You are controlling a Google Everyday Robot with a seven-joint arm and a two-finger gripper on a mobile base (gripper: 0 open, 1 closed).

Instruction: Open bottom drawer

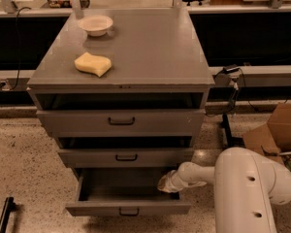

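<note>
The bottom drawer (pixel 127 209) of the grey metal cabinet is pulled out well beyond the two above it, and its dark inside shows empty. Its slim front carries a small dark bar handle (pixel 129 211) at centre. My gripper (pixel 165 185) sits at the drawer's right rear corner, just over its right side wall, on the end of my white arm (pixel 242 188) that reaches in from the lower right.
The cabinet top (pixel 150 52) holds a yellow sponge (pixel 92 64) and a white bowl (pixel 96 24). The top drawer (pixel 121 121) and the middle drawer (pixel 126 157) stand slightly ajar. A cardboard box (pixel 276 130) lies on the speckled floor at right.
</note>
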